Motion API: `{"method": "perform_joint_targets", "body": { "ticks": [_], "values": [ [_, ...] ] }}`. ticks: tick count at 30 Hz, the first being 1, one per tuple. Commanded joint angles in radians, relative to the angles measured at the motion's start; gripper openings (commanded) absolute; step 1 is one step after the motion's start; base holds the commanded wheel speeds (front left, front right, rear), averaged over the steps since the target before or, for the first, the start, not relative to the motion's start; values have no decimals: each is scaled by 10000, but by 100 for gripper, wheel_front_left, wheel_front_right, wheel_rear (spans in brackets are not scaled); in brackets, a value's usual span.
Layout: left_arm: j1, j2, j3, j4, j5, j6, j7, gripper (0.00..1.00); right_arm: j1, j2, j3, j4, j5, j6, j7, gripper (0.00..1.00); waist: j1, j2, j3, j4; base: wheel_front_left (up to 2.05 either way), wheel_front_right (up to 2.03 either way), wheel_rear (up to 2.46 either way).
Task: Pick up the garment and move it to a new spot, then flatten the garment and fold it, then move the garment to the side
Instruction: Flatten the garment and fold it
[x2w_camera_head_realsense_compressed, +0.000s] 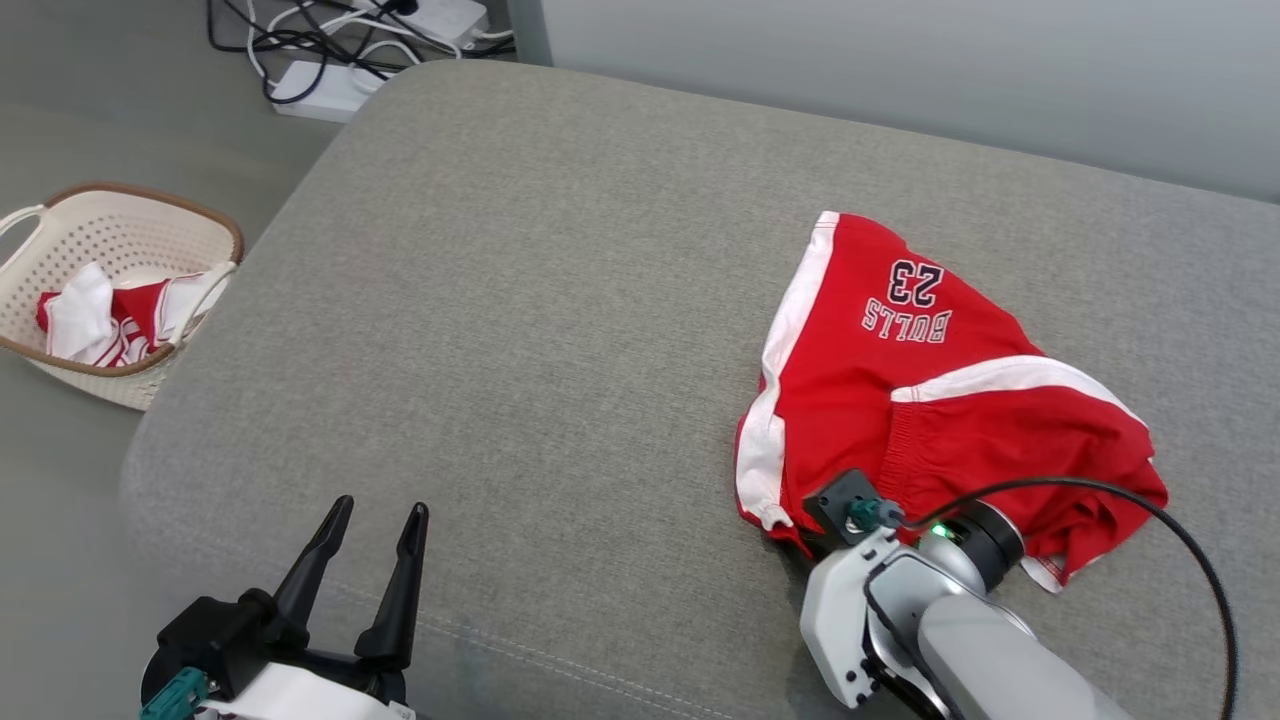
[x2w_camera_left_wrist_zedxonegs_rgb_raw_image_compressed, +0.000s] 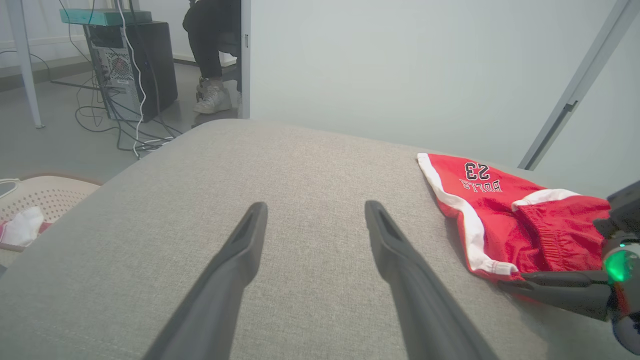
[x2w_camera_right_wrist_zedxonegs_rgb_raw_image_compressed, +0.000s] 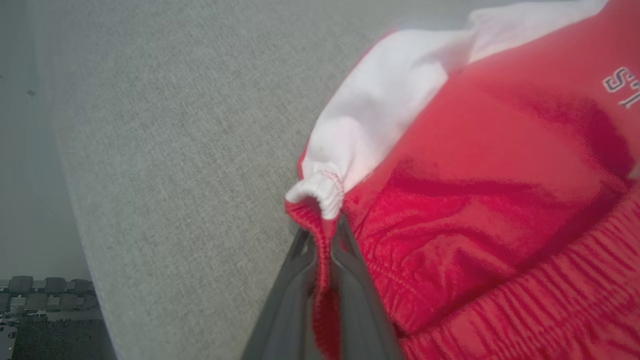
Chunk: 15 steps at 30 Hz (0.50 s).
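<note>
The cushion (x2w_camera_head_realsense_compressed: 520, 300) is looked down on from the head. It is skimmed low from the left wrist, toward the wall (x2w_camera_left_wrist_zedxonegs_rgb_raw_image_compressed: 400, 65). The shorts (x2w_camera_right_wrist_zedxonegs_rgb_raw_image_compressed: 475, 175), shared by all views, are seen closest from the right wrist.

Grey cushion (x2w_camera_head_realsense_compressed: 520, 330), coarse woven cloth, matt. On it the garment (x2w_camera_head_realsense_compressed: 880, 400): red cloth, faint sheen, white trim, ribbed elastic edge. Beside the cushion, a basket (x2w_camera_head_realsense_compressed: 95, 385) in cream perforated plastic. Left gripper (x2w_camera_head_realsense_compressed: 382, 505): smooth matt dark plastic.

Basket (x2w_camera_left_wrist_zedxonegs_rgb_raw_image_compressed: 55, 192) cut by left edge; person (x2w_camera_left_wrist_zedxonegs_rgb_raw_image_compressed: 207, 40) cropped by top edge.
</note>
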Motion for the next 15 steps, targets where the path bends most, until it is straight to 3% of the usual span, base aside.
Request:
{"method": "perform_joint_targets", "body": {
  "ticks": [1, 8, 15],
  "values": [
    [-435, 157, 439, -270, 53, -76, -110, 100, 407, -132, -190, -430, 130, -29, -129, 0, 0, 0, 17, -370, 0, 0, 0],
    [-476, 377, 520, -377, 115, -74, -102, 100, 2157, -854, -1958, -2349, 233, -29, -76, 0, 0, 0, 69, -1524, 0, 0, 0],
    [-582, 603, 604, -647, 111, -14, 43, 100, 3637, -1128, -3743, -4359, 58, -29, 404, 0, 0, 0, 368, -2619, 0, 0, 0]
  ]
}}
